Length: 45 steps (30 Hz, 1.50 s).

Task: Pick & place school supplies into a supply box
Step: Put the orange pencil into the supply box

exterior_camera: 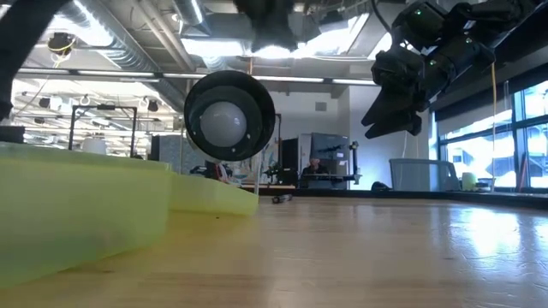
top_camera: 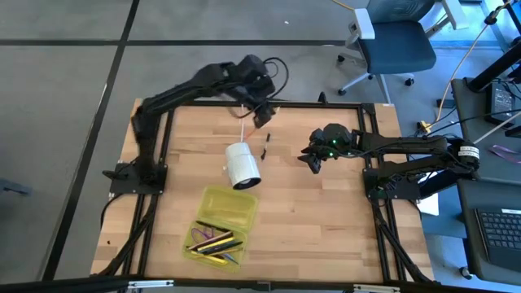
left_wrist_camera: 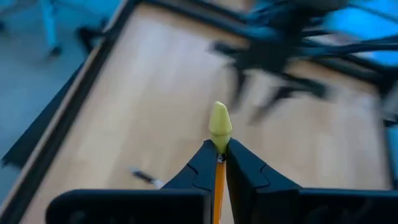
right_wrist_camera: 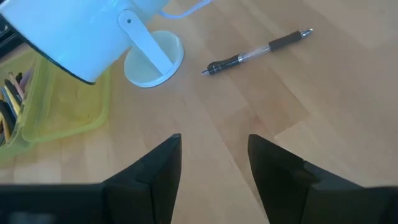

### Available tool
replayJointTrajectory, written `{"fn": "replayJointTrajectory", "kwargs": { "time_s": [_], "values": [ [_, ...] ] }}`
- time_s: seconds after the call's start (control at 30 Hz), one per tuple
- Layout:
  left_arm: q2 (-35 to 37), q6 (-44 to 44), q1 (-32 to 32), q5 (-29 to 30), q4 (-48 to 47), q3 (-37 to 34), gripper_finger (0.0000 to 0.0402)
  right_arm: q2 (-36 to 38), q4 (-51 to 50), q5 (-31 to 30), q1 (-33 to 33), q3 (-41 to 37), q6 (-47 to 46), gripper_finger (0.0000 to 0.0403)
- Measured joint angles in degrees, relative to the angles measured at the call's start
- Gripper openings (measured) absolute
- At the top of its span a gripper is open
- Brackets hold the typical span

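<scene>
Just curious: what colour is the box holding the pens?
Translucent yellow-green box, clearest in the high view.

Floor: grey, dark seams (top_camera: 73, 73) | Seating: blue office chair (top_camera: 395, 45), upper right | Desk: keyboard (top_camera: 498, 232), right edge | Ceiling: exposed ducts, strip lights (exterior_camera: 214, 47) | Windows (exterior_camera: 522, 137), right
</scene>
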<state>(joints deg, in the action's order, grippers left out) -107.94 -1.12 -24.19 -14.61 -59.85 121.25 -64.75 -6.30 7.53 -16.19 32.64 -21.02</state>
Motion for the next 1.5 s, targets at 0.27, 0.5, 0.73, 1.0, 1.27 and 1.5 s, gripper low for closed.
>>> {"fn": "replayJointTrajectory", "kwargs": {
  "time_s": [0.27,0.5,0.73,1.0,1.27,1.5],
  "values": [
    [9.01,3.28,13.52,1.7,-5.62,0.02,0.001,0.02,0.05,-0.39,-0.04,0.0,1.21,0.0188],
    [7.43,2.39,26.22,6.8,-13.23,-3.49,0.001,0.04,0.82,-0.44,-0.04,0.0,1.96,0.0188],
    [6.73,-4.22,35.22,4.89,-9.81,-13.76,0.001,0.04,0.98,-0.57,-0.07,0.02,1.84,0.0188],
    [6.71,-10.48,42.74,3.01,-1.84,-25.94,0.001,0.04,0.94,-0.57,-0.07,0.02,1.93,0.0188],
    [6.73,-17.39,47.16,2.95,9.85,-36.63,0.001,0.04,0.91,-0.55,-0.09,0.02,1.98,0.0188],
    [6.64,-21.19,49.68,2.95,17.92,-42.06,0.001,0.04,0.91,-0.55,-0.09,0.02,2.02,0.0188]
  ]
}}
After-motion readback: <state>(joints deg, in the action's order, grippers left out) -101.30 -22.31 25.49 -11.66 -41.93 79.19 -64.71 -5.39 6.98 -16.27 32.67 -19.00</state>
